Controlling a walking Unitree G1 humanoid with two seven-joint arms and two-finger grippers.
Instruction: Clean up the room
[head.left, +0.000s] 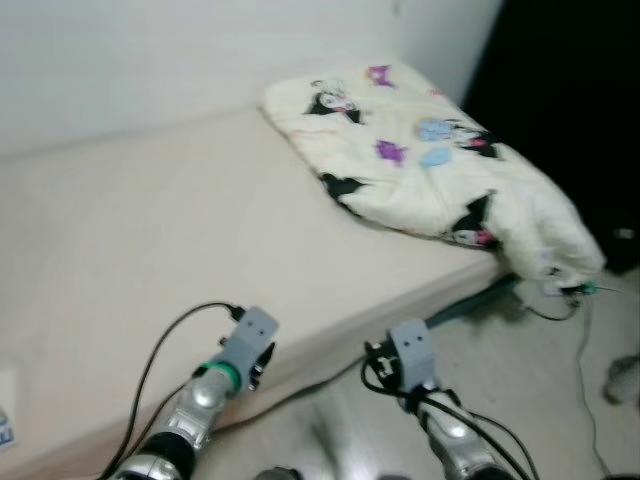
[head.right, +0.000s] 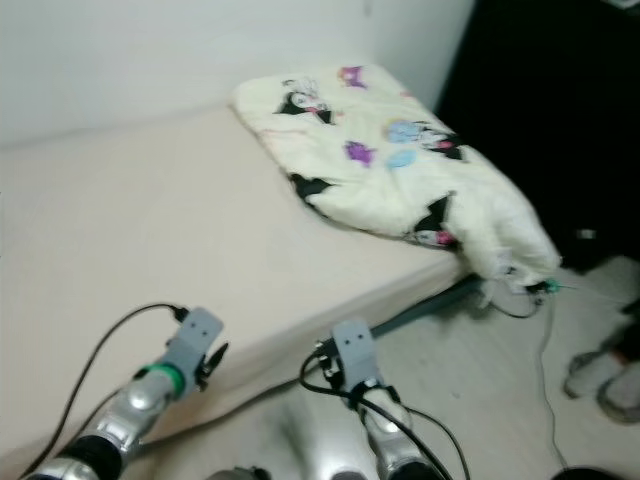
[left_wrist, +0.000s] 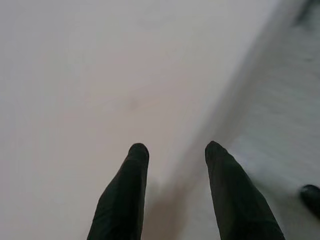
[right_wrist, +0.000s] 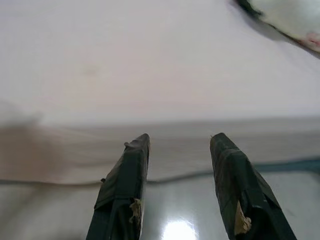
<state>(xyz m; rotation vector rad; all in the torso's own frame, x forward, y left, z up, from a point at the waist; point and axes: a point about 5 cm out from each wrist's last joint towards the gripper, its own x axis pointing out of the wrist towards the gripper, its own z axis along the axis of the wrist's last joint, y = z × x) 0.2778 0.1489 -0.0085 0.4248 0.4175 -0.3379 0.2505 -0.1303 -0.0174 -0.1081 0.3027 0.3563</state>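
— Bed (head.left: 150, 250): what lies on it?

— Mattress in a plain beige sheet, set against a white wall (head.left: 150, 60). Main item on it: folded cream blanket (head.left: 430, 160) with black, purple and blue cartoon prints, at the far right end of the bed, its right end sagging over the mattress corner. Rest of the sheet bare but for a small white-and-blue item at the left edge.

— Floor (head.left: 520, 380)?

— Pale, glossy. Thin cables (head.left: 583, 330) trail across it below the blanket's hanging end. Grey blurred shape at the right edge, not identifiable. Small white-and-blue item (head.left: 5, 420) at the left edge of the bed, too cut off to name.

— Left pincer (left_wrist: 172, 150)?

— Held over the near edge of the bed, fingers (left_wrist: 125, 195) apart, nothing between them. Sheet beneath, floor to one side.

— Right pincer (right_wrist: 180, 140)?

— High over the floor just in front of the bed's near side, pointing at the mattress edge. Fingers (right_wrist: 240, 190) apart, empty; worn, frayed patches on the pads. Corner of the blanket shows beyond on the bed, well apart from it.

— Containers?

— None to list.
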